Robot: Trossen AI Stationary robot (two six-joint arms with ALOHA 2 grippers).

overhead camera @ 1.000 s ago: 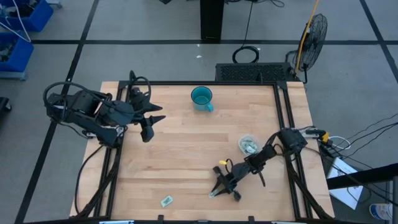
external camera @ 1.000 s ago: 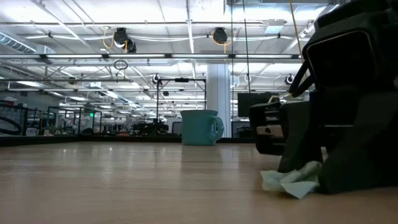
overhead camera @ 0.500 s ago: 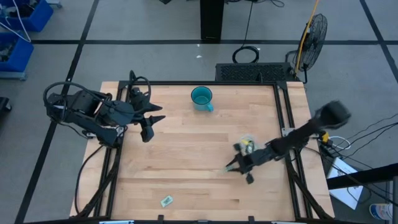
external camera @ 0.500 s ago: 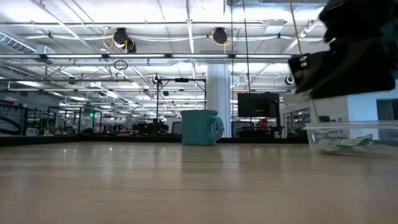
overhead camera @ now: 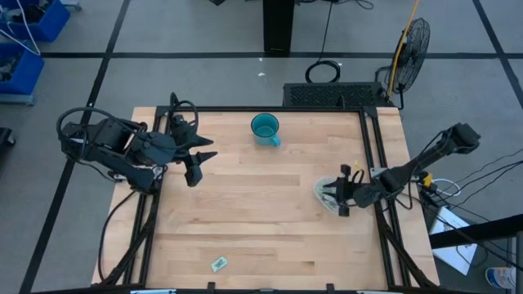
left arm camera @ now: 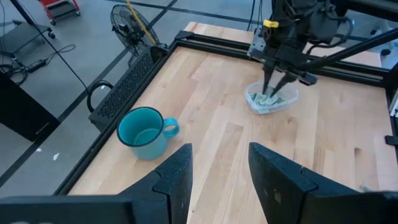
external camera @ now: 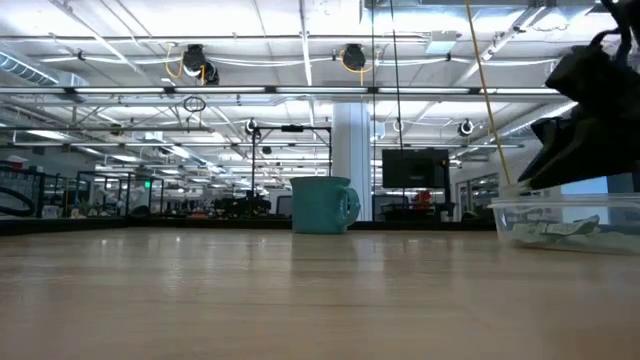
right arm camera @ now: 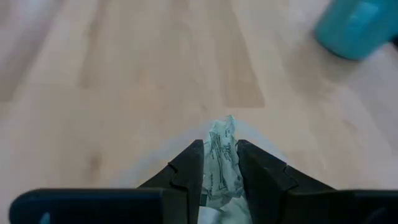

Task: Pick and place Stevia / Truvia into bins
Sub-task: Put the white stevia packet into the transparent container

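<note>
Where the high view reaches the bench's near edge, a lone pale green and white paper sachet (overhead camera: 218,264) lies flat on the light wooden bench (overhead camera: 245,212), left of centre; the low view does not show it. Farther in, by the right edge, the right gripper (overhead camera: 333,195) hangs over the small clear plastic tub with rounded corners (overhead camera: 324,184). Its wrist view shows its two dark fingers (right arm camera: 186,171) pinched on a crumpled pale green and white sachet (right arm camera: 222,154), a detail the overhead picture leaves too small to read. The left wrist view shows that gripper (left arm camera: 278,79) pointing down into the tub (left arm camera: 272,101), where more sachets (left arm camera: 266,99) lie. From table height, the tub (external camera: 566,221) stands at the right with sachets (external camera: 556,229) on its floor. Toward the far edge sits a teal mug with a handle (overhead camera: 265,129). Near the far-left corner the left gripper (overhead camera: 198,162) waits, its fingers (left arm camera: 177,173) spread apart and holding nothing.
</note>
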